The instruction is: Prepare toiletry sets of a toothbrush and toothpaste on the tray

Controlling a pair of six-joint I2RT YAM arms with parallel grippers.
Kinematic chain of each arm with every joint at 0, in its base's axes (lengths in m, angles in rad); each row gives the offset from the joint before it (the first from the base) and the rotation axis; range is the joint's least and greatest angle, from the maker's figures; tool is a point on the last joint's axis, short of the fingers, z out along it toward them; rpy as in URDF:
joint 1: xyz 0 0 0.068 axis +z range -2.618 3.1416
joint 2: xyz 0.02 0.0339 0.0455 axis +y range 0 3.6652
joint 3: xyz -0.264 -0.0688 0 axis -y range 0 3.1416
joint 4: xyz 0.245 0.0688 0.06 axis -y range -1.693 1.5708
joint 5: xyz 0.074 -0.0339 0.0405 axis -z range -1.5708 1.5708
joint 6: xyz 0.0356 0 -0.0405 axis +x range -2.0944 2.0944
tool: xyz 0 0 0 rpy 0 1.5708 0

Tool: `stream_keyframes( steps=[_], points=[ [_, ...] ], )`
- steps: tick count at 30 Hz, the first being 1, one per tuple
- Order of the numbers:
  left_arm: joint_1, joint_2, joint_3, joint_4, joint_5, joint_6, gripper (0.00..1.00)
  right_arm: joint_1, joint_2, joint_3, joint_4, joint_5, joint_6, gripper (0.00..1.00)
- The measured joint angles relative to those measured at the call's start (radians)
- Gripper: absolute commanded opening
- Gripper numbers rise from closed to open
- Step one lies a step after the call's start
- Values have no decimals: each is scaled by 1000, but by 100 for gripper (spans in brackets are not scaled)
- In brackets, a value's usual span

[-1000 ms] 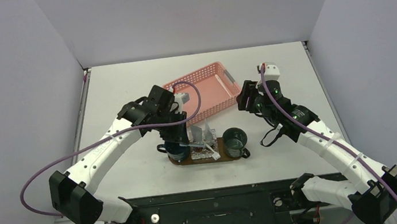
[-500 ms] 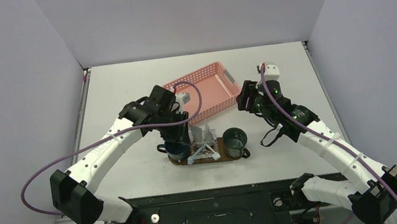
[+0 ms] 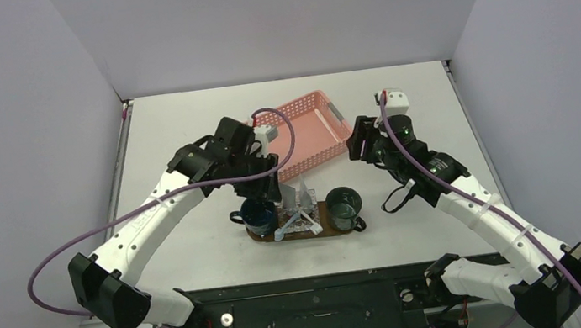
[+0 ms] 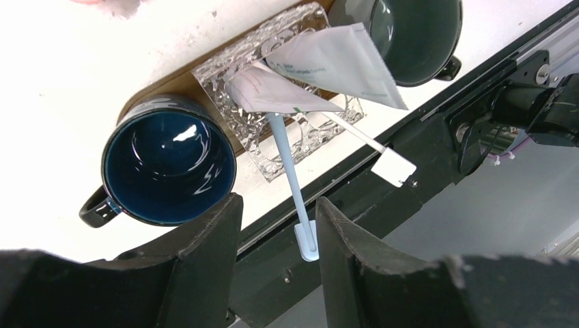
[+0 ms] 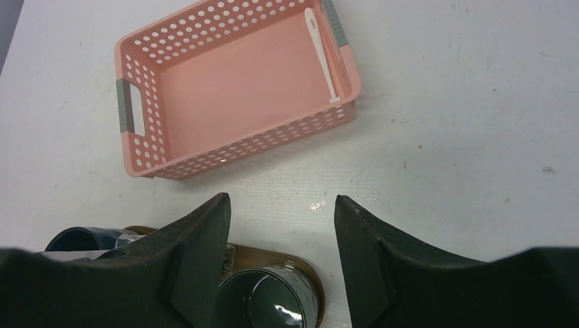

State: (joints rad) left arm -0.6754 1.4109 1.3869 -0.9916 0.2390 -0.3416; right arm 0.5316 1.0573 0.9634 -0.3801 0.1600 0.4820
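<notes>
The dark brown oval tray (image 3: 323, 229) carries a blue mug (image 3: 260, 214), a clear square holder (image 3: 299, 218) and a dark green mug (image 3: 344, 205). The holder (image 4: 220, 76) contains two white toothpaste sachets (image 4: 341, 60) and two white toothbrushes (image 4: 289, 174) that lean out toward the table's front edge. My left gripper (image 4: 276, 213) is open and empty, above the blue mug (image 4: 169, 158) and the holder. My right gripper (image 5: 280, 205) is open and empty, above the table between the pink basket (image 5: 239, 89) and the green mug (image 5: 273, 301). One white toothbrush (image 5: 321, 53) lies in the basket.
The pink perforated basket (image 3: 301, 129) stands behind the tray, tilted. The black front rail (image 3: 314, 305) runs just past the tray's near side. Grey walls close in the table at the back and on both sides.
My left gripper has drawn up and back from the holder. A toothbrush now leans out of the holder toward the front. The right arm has barely moved.
</notes>
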Motion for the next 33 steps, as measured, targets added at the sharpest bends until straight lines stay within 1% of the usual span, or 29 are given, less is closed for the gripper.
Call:
stream_keyframes(
  steps=[2,5,9,16,17,18,19,21,25,33],
  points=[
    [0,-8,14,1,-10,8,52,-3,0,13,-3,-2,-17,55],
    [0,-24,39,1,-34,16,57,-10,-1,39,-5,-5,-39,57],
    [0,-61,64,14,-74,32,68,-15,-12,66,-12,-9,-61,58],
    [1,-175,66,85,-189,66,84,-15,-57,100,-22,-12,-95,58],
    [2,-196,66,98,-208,70,89,-15,-67,105,-22,-10,-98,59],
    [3,-219,66,113,-227,76,93,-15,-74,109,-23,-8,-100,59],
    [3,-237,65,125,-241,82,99,-15,-85,114,-23,-3,-101,59],
    [3,-284,58,160,-282,96,97,-15,-106,120,-22,8,-104,60],
    [8,-371,15,220,-350,119,96,-15,-138,124,-27,37,-105,61],
    [10,-464,-89,294,-430,137,96,-15,-190,125,-45,79,-105,61]
  ],
)
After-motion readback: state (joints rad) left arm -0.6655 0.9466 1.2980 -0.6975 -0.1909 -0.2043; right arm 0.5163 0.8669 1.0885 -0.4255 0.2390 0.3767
